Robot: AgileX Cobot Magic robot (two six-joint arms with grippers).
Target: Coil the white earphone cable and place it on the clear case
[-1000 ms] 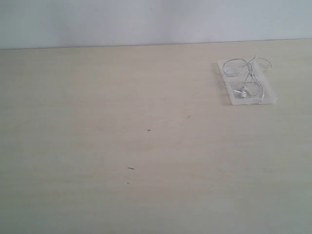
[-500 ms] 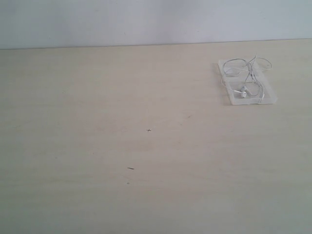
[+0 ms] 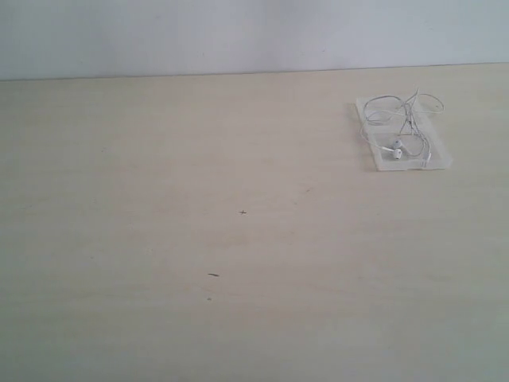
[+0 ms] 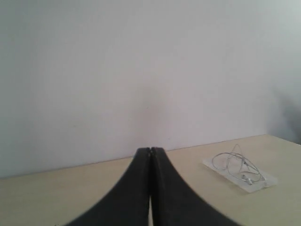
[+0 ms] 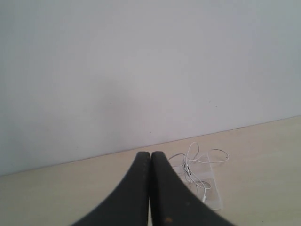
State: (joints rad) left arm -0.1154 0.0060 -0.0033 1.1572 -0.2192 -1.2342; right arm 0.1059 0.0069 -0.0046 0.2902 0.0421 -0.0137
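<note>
The clear case [image 3: 386, 163] lies flat at the table's far right in the exterior view, with the white earphone cable [image 3: 400, 119] looped loosely on top of it and its earbuds [image 3: 395, 150] near the front half. One loop hangs past the case's far edge. No arm shows in the exterior view. In the left wrist view my left gripper [image 4: 150, 150] is shut with nothing in it, well short of the case [image 4: 263, 182] and cable [image 4: 233, 161]. My right gripper [image 5: 151, 154] is likewise shut and empty, with the case [image 5: 214, 200] and cable [image 5: 192, 162] just beyond it.
The pale wooden table [image 3: 199, 239] ends at a plain white wall [image 3: 238, 32] behind. A few small dark specks [image 3: 213, 275] mark the tabletop.
</note>
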